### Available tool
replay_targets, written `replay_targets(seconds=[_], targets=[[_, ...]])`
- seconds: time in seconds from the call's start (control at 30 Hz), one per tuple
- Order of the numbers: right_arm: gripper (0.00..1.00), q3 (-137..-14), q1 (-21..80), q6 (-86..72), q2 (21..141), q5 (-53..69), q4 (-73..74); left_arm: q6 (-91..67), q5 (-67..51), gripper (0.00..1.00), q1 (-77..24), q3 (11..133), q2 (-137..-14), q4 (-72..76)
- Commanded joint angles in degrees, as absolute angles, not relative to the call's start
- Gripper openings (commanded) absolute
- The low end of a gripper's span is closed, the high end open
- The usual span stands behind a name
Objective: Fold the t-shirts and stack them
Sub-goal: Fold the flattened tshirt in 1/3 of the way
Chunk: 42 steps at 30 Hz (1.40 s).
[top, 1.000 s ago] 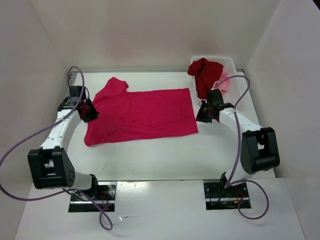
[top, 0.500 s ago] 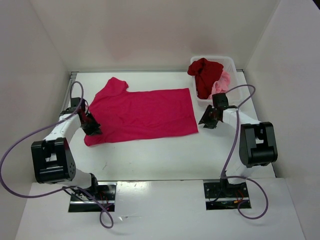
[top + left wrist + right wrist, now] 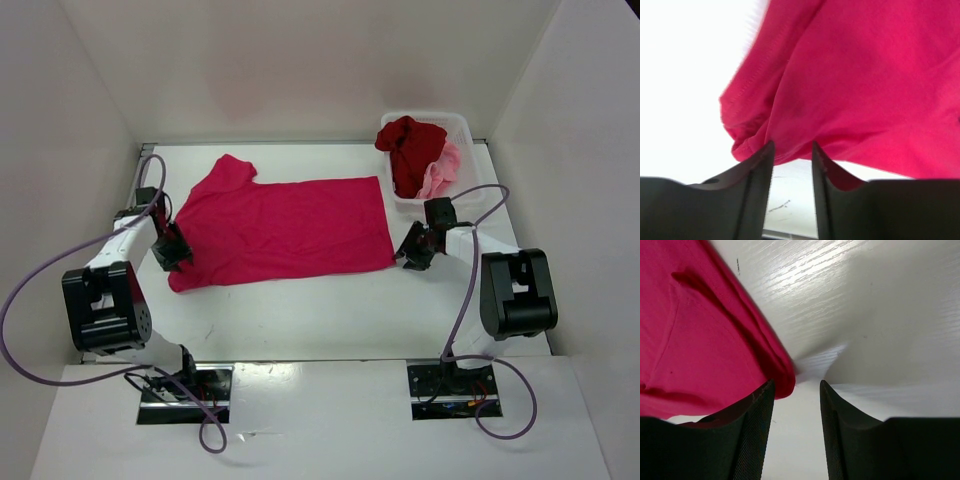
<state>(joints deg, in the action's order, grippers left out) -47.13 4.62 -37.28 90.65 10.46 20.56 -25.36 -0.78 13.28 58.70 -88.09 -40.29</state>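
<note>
Crimson-pink cloth lies spread flat in the middle of the surface [image 3: 320, 315]. It is one t-shirt [image 3: 285, 228], with a sleeve at the far left and the straight hem at the right. It is smoothed out and folded in half lengthwise. The dark red shirt [image 3: 408, 150] and the light pink shirt [image 3: 441, 176] are bunched together in the white basket [image 3: 463, 124] at the far right corner, the dark one hanging over the left rim. So I judge the task to be at its beginning: one shirt is laid out, none is fully folded, and no stack exists. The other folds and the stacking are left to do.

Both arms are stretched low over the surface, one at each near corner of the flat shirt. The left arm [image 3: 122, 248] reaches along the left side, and its jaws are at the near left edge of the cloth. In the left wrist view the jaws stand a little apart, and the rolled seam of the shirt [image 3: 865, 75] lies just beyond their tips. Bare surface shows in the gap, so they pinch nothing.

The right arm [image 3: 468, 240] bends inward from the right, and its jaws are at the near right corner of the hem. In the right wrist view they are spread wider. The corner of the cloth [image 3: 695, 335] ends just beside one tip, and white surface [image 3: 865, 315] fills the gap. They hold nothing either.
</note>
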Motion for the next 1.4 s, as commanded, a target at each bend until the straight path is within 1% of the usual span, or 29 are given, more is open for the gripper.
replay_targets(seconds=[0.0, 0.07, 0.17, 0.2, 0.23, 0.3, 0.33, 0.4, 0.43, 0.47, 0.57, 0.63, 0.67, 0.7, 0.73, 0.83, 0.87, 0.9, 0.93, 1.0, 1.1, 1.2, 1.23, 1.3, 1.37], targets=[[0.47, -47.6, 4.8, -37.2, 88.6, 12.3, 18.9, -23.6, 7.9, 0.45, 11.3, 60.7, -86.0, -42.4], [0.47, -47.6, 4.8, -36.7, 88.6, 12.9, 19.4, -22.9, 10.7, 0.45, 11.3, 60.7, -85.2, -42.9], [0.47, -47.6, 5.4, -36.1, 88.0, 13.4, 19.4, -22.9, 11.2, 0.45, 11.3, 61.4, -82.7, -44.6], [0.47, -47.6, 5.4, -36.1, 88.0, 13.4, 19.4, -22.9, 11.2, 0.50, 10.7, 62.2, -82.7, -44.6], [0.47, -47.6, 6.1, -36.1, 88.0, 13.4, 19.4, -22.4, 11.2, 0.52, 10.7, 62.2, -82.7, -45.5], [0.48, -48.2, 6.1, -36.1, 90.1, 14.0, 19.4, -22.4, 11.9, 0.53, 9.4, 63.0, -85.0, -46.4], [0.48, -48.9, 6.1, -36.1, 90.8, 14.0, 19.4, -22.4, 12.5, 0.57, 8.6, 63.0, -85.8, -46.4], [0.48, -49.6, 6.1, -36.1, 92.2, 14.0, 18.9, -22.4, 12.5, 0.57, 8.6, 62.5, -88.5, -45.9], [0.46, -50.1, 6.1, -36.1, 92.2, 14.0, 18.9, -22.4, 13.0, 0.55, 8.6, 62.5, -89.5, -45.4], [0.42, -50.1, 6.1, -36.1, 92.9, 13.5, 18.9, -22.4, 13.0, 0.47, 8.6, 61.9, -91.4, -44.8], [0.39, -50.8, 6.1, -36.1, 92.9, 13.4, 18.9, -22.4, 13.6, 0.36, 8.6, 61.9, -92.5, -42.9], [0.39, -50.8, 6.1, -36.1, 91.4, 13.4, 18.9, -22.9, 14.2, 0.35, 8.6, 60.8, -92.5, -42.1], [0.42, -50.2, 6.1, -36.1, 90.2, 13.4, 18.9, -22.9, 14.2, 0.35, 8.6, 60.8, -92.5, -41.2], [0.47, -49.4, 6.1, -36.1, 87.0, 12.9, 18.9, -22.9, 14.2, 0.35, 8.6, 60.8, -92.5, -41.2], [0.50, -49.4, 6.1, -35.6, 85.3, 12.0, 19.7, -22.9, 14.2, 0.35, 8.6, 60.8, -92.5, -41.2], [0.56, -48.1, 6.1, -34.5, 81.6, 10.4, 20.2, -22.3, 13.4, 0.35, 8.6, 61.4, -93.8, -41.2], [0.56, -48.1, 6.1, -34.5, 82.5, 11.1, 20.2, -22.3, 12.9, 0.33, 8.6, 61.4, -94.5, -41.2], [0.56, -48.9, 6.1, -34.0, 84.0, 12.1, 20.2, -22.3, 12.9, 0.28, 8.6, 62.0, -94.5, -41.2], [0.56, -49.7, 6.6, -34.0, 87.8, 14.0, 20.2, -22.3, 12.9, 0.26, 8.6, 62.7, -95.1, -41.2], [0.56, -50.9, 6.6, -33.5, 90.4, 14.6, 20.7, -22.3, 12.9, 0.20, 8.6, 63.3, -95.6, -41.2], [0.53, -52.5, 6.6, -33.5, 91.5, 12.7, 20.2, -21.7, 13.7, 0.15, 8.6, 63.8, -96.2, -40.7], [0.53, -53.1, 6.6, -32.9, 92.3, 11.1, 21.5, -21.7, 14.4, 0.11, 8.6, 63.8, -96.2, -38.7], [0.53, -53.1, 6.6, -32.9, 92.3, 11.1, 21.0, -21.7, 15.0, 0.11, 8.6, 63.8, -96.8, -38.7], [0.50, -52.6, 6.6, -32.9, 94.2, 11.1, 21.0, -21.7, 15.0, 0.10, 8.6, 63.8, -98.3, -38.0], [0.41, -52.6, 6.6, -32.9, 96.0, 11.6, 20.3, -21.7, 15.6, 0.08, 8.6, 63.8, -99.0, -37.2]])
